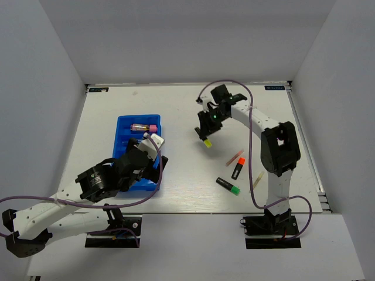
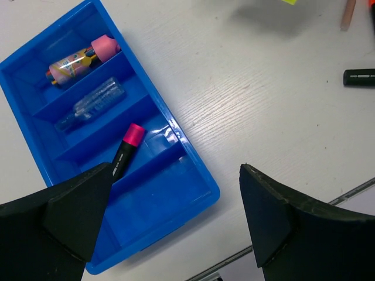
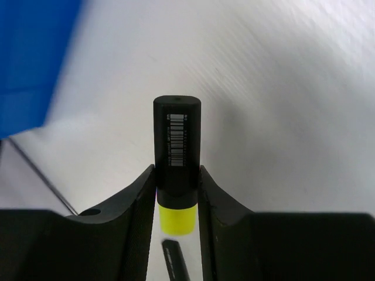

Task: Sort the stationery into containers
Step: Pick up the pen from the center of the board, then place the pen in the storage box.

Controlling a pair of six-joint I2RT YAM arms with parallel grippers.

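A white counter (image 1: pixel 176 105) is seen from above, with two robot arms bolted at its near edge. On the left, the left end effector (image 2: pixel 176 168) hangs over the near end of a bright blue tray (image 1: pixel 124 121), its two black fingers (image 2: pixel 70 216) spread wide apart and holding nothing. The tray runs from near to far and is split by ribs into compartments. The farthest one holds a pink tube (image 2: pixel 82 55) lying on its side, the next holds a clear pen (image 2: pixel 94 102), and the third holds a pink-ended highlighter (image 2: pixel 128 146) with a black body. To the right of the tray, toward the middle of the counter, the right end effector (image 3: pixel 177 175) is clamped on a yellow-ended highlighter (image 3: pixel 177 134), which sits squarely between the two fingers, off the counter. Further right and nearer, four items lie loose on the counter: a thin pink stick (image 1: pixel 235 158), an orange-ended highlighter (image 1: pixel 238 168) just beside it, a green-ended highlighter (image 1: pixel 228 185) nearest the arms, and a beige stick (image 1: pixel 256 180) at the far right.
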